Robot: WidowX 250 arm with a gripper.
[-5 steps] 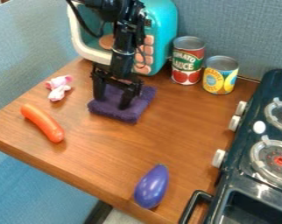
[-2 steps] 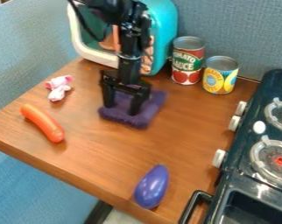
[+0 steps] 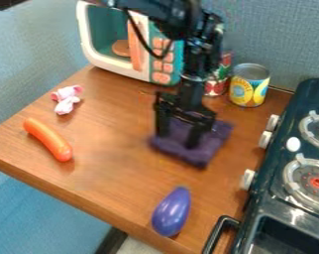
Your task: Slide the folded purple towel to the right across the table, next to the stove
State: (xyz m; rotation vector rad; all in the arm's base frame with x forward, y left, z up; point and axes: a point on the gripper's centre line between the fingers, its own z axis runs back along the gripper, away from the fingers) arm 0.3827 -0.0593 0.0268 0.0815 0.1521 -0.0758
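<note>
The black gripper [image 3: 178,140] points down over the right half of the wooden table, its two fingers apart. Its tips rest on a purple cloth [image 3: 212,140], which lies under and around them; part of the cloth is hidden behind the fingers. Nearer the front edge lies a purple eggplant [image 3: 171,212]. On the left are an orange sausage-like toy [image 3: 48,139] and a small pink and white toy [image 3: 67,99].
A teal and white toy microwave [image 3: 112,69] stands at the back. Beside it are a red can [image 3: 216,87], partly behind the arm, and a yellow can [image 3: 249,85]. A dark toy stove [image 3: 265,198] with knobs borders the right side.
The gripper has moved right and somewhat toward the front, and the purple cloth has slid along with it. The arm now covers part of the red can. The microwave door front is more exposed.
</note>
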